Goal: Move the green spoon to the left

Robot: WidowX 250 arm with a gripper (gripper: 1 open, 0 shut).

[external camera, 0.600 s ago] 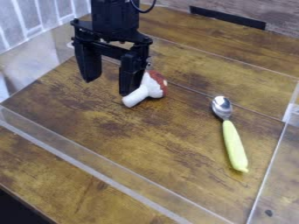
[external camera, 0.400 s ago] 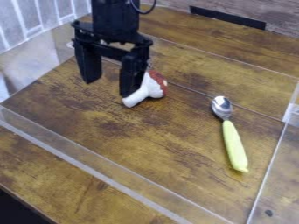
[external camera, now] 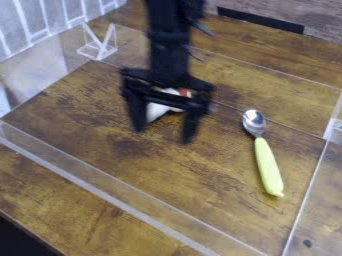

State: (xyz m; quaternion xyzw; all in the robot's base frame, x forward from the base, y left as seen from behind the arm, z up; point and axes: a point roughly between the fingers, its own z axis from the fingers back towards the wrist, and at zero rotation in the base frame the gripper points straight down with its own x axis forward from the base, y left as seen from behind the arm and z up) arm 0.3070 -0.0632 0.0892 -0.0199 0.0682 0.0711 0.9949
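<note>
A dark wooden table [external camera: 94, 120] with plank seams fills the view, with low clear plastic walls [external camera: 120, 200] fencing off a work area on it; a pale slatted railing [external camera: 40, 20] shows in the upper left corner, and a small clear plastic stand [external camera: 96, 42] sits near the back left wall.

The gripper [external camera: 163, 122] hangs near the middle of the fenced area, pointing straight down, its image smeared by motion blur. Its two black fingers [external camera: 138, 112] stand wide apart with nothing between them except the table and a view of what lies behind; they grip nothing. Whether the fingertips touch the wood cannot be told through the blur. The black arm [external camera: 171, 35] rises straight up from the gripper and leaves the picture at the top.

Just behind the gripper, seen in the gap between the fingers, is a toy mushroom [external camera: 170, 100], its white stem and red-brown cap partly covered by the gripper body.

The green spoon [external camera: 263, 150] lies flat on the table to the right of the gripper, apart from it and untouched. Its shiny metal bowl points toward the back, close to the right-hand finger's side, and its yellow-green handle runs toward the front edge, slanting slightly right, near the right plastic wall.
</note>
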